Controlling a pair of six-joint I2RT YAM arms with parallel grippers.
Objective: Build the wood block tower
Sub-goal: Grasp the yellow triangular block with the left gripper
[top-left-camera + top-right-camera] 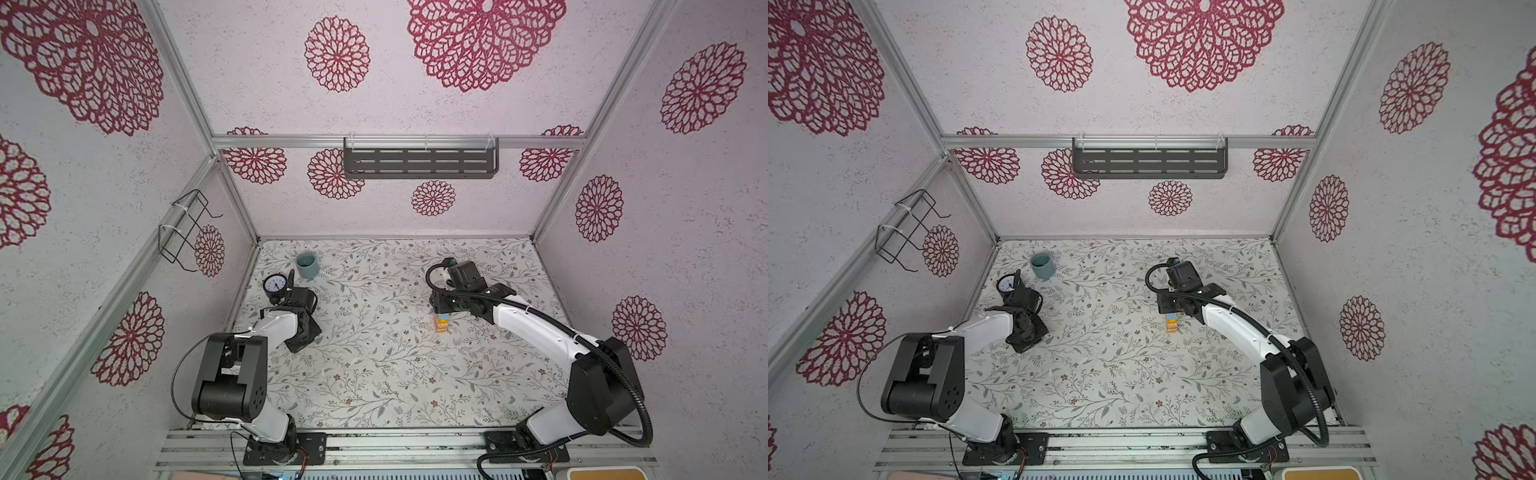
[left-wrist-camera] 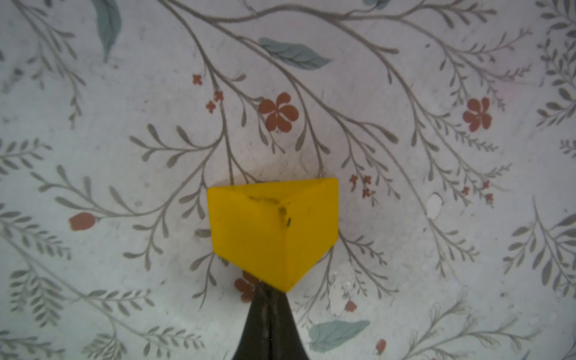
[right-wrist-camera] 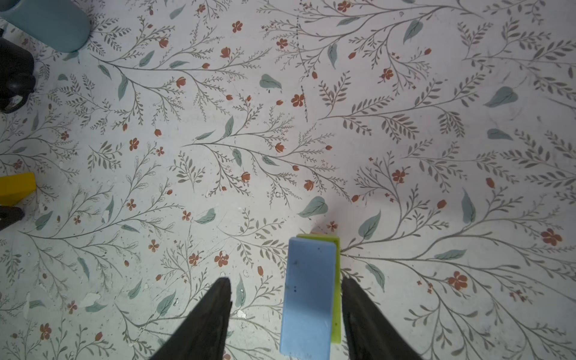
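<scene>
Between the spread fingers of the right end effector [image 3: 285,280] stood the tower [image 1: 441,324], its long axis upright; the light blue block [image 3: 308,296] on top ran lengthwise the way the fingers pointed. That arm reached forward, wrist bent down over it. Just ahead of the left end effector [image 2: 269,299], fingers pressed together, sat a yellow wedge [image 2: 271,230], one corner towards the tips. Leafy floral print covered the worktop [image 1: 374,374]; red rosettes dotted the walls [image 1: 685,249].

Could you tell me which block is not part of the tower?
The yellow wedge sits alone by the left hand; the light blue block lies stacked on the green block.
</scene>
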